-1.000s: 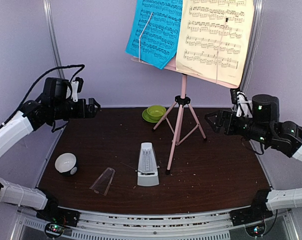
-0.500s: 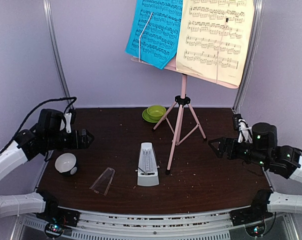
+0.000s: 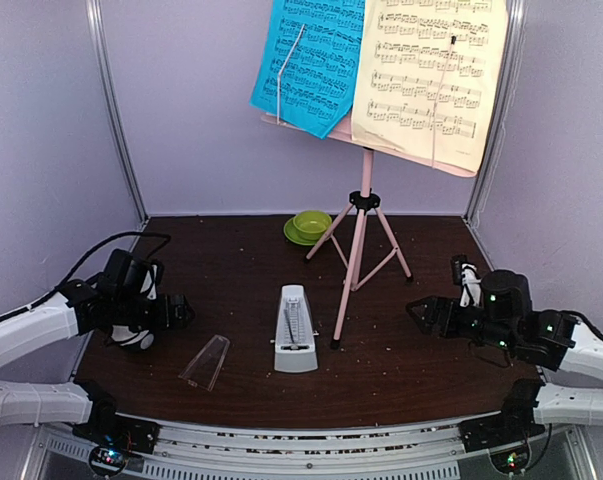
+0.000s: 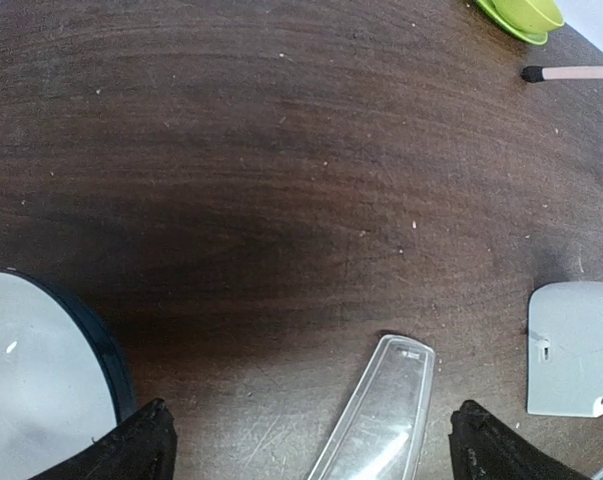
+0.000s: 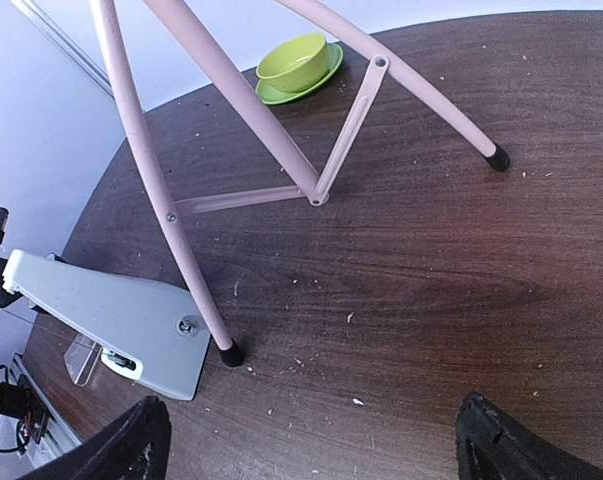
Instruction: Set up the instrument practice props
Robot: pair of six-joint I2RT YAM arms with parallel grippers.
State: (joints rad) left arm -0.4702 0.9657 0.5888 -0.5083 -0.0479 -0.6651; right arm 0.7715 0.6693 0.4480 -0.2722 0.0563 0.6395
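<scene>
The pink music stand (image 3: 359, 230) stands on its tripod at mid-table. Its desk holds a blue page (image 3: 311, 60) and a pale-yellow page (image 3: 431, 70). The white metronome (image 3: 295, 328) stands upright by the stand's front leg. Its clear cover (image 3: 207, 361) lies on the table to the left. My left gripper (image 3: 176, 312) is open and empty, low over the table; its wrist view shows the cover (image 4: 376, 415) between the fingers and the metronome (image 4: 573, 348) to the right. My right gripper (image 3: 418, 312) is open and empty, right of the stand legs (image 5: 231, 95) and metronome (image 5: 101, 320).
A green bowl on a saucer (image 3: 309, 225) sits at the back behind the stand. A small white-and-black cup (image 3: 131, 332) sits at the left edge, partly hidden by my left arm; it also shows in the left wrist view (image 4: 41, 380). Purple walls enclose the table.
Both arms have come down from mid-height toward the table and drawn back toward the near edge. No object has moved.
</scene>
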